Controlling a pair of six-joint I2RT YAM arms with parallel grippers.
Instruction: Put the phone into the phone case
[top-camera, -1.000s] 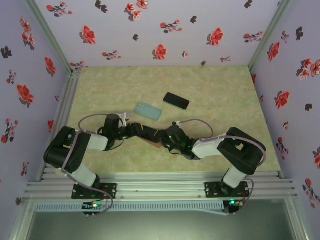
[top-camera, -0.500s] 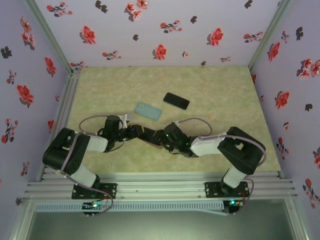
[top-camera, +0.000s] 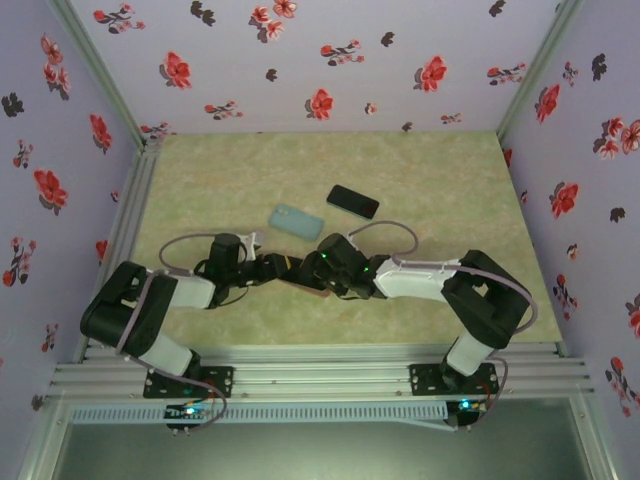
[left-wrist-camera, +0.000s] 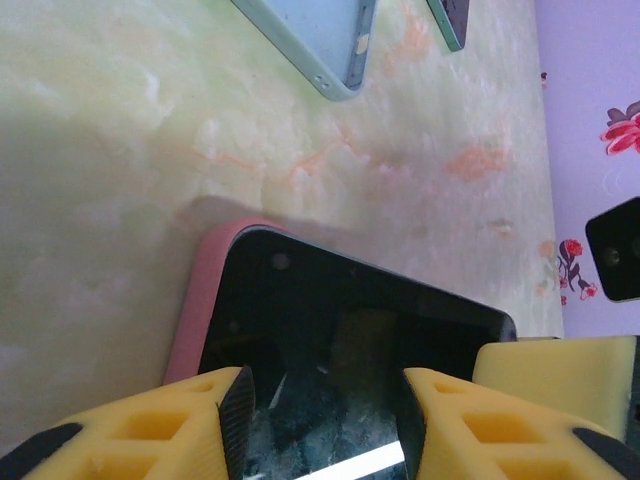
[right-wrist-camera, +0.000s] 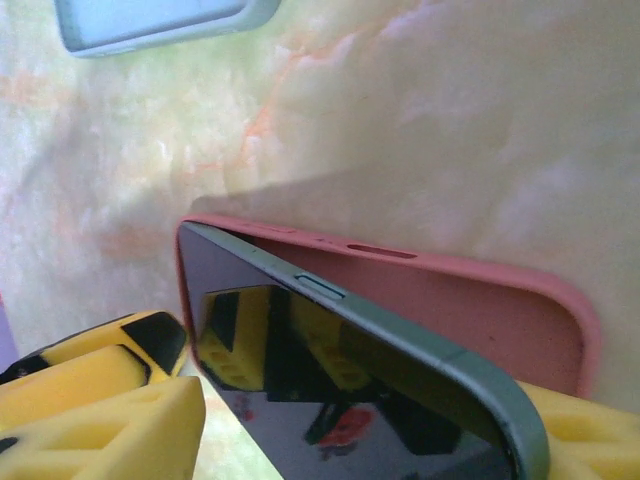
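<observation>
Since a second ago my right gripper (right-wrist-camera: 365, 400) has let its jaws out. They now stand spread, one on each side of the phone (right-wrist-camera: 300, 390). It sits tilted, one short end raised above the rim of the pink phone case (right-wrist-camera: 480, 300). My left gripper (left-wrist-camera: 322, 400), at 9 o'clock of the right one, has its fingertips over the phone's screen at the other end, and the case rests on the table (top-camera: 430, 170). At 12 o'clock, apart, lies a teal case (top-camera: 297, 222), and at 1 o'clock a second black phone (top-camera: 352, 201).
</observation>
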